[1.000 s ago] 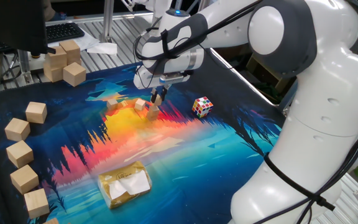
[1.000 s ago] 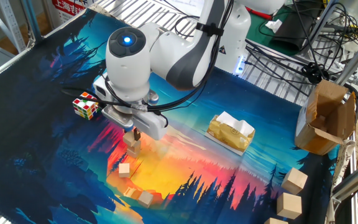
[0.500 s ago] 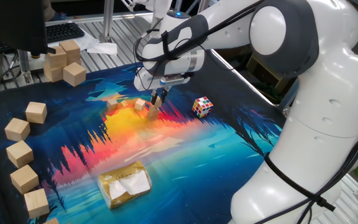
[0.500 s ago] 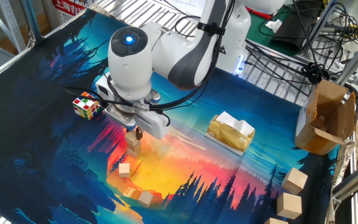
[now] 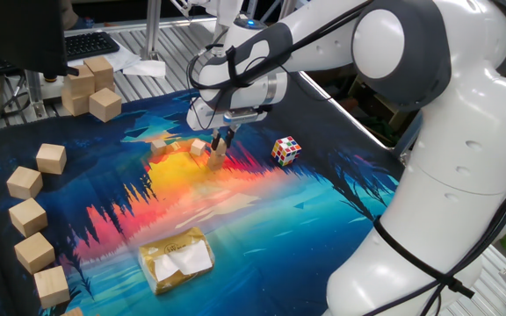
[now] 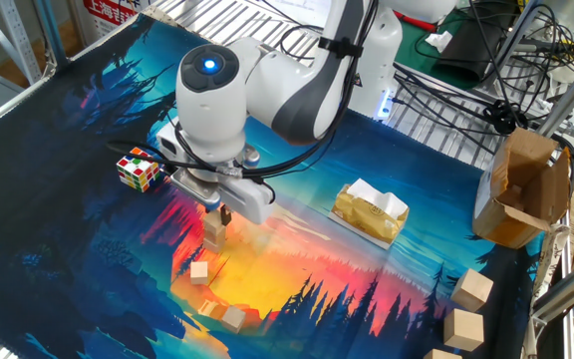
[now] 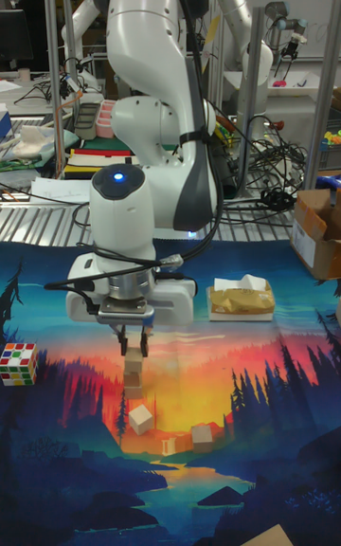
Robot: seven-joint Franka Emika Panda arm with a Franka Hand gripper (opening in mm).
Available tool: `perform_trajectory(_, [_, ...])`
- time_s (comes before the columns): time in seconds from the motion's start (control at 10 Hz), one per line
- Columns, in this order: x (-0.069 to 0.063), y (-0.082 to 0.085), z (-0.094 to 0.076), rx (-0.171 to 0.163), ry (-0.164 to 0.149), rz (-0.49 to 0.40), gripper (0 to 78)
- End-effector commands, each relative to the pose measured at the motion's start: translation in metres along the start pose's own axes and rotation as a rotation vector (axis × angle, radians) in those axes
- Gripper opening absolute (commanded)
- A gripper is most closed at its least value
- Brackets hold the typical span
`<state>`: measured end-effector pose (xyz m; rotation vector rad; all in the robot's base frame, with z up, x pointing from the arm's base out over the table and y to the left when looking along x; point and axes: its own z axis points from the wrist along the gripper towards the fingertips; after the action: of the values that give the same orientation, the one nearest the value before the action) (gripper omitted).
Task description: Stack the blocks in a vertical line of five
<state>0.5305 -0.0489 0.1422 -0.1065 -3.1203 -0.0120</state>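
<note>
A short stack of tiny tan blocks (image 7: 134,373), which looks three high, stands on the orange part of the mat (image 6: 212,231) (image 5: 217,156). My gripper (image 7: 134,347) (image 6: 221,212) (image 5: 221,136) hangs right over it. The fingers are closed on the stack's top block, holding it. Loose blocks lie close by on the mat: one (image 7: 140,418) (image 6: 199,270) (image 5: 198,147) just beside the stack, and another (image 7: 202,434) (image 6: 233,317) farther off.
A multicoloured puzzle cube (image 5: 286,150) (image 6: 138,170) (image 7: 19,363) sits a short way from the stack. A yellow packet (image 5: 177,259) (image 6: 369,211) lies on the blue part of the mat. Larger pale wooden cubes (image 5: 33,215) line one edge, and others (image 5: 90,88) sit beyond the mat. A cardboard box (image 6: 526,189) stands off to the side.
My gripper has moved slightly sideways with the top block. The other blocks have not moved.
</note>
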Motion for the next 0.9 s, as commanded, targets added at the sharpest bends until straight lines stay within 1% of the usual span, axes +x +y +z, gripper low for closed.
perform_trajectory(0.1, [-0.0005, 0.0003, -0.0006, -0.004, -0.002, 0.021, 1.4])
perform_trajectory(0.6, [-0.0005, -0.0007, 0.0006, -0.005, -0.002, 0.033, 1.4])
perform_trajectory(0.9, [0.0009, -0.0015, 0.0015, -0.016, -0.001, 0.05, 1.4])
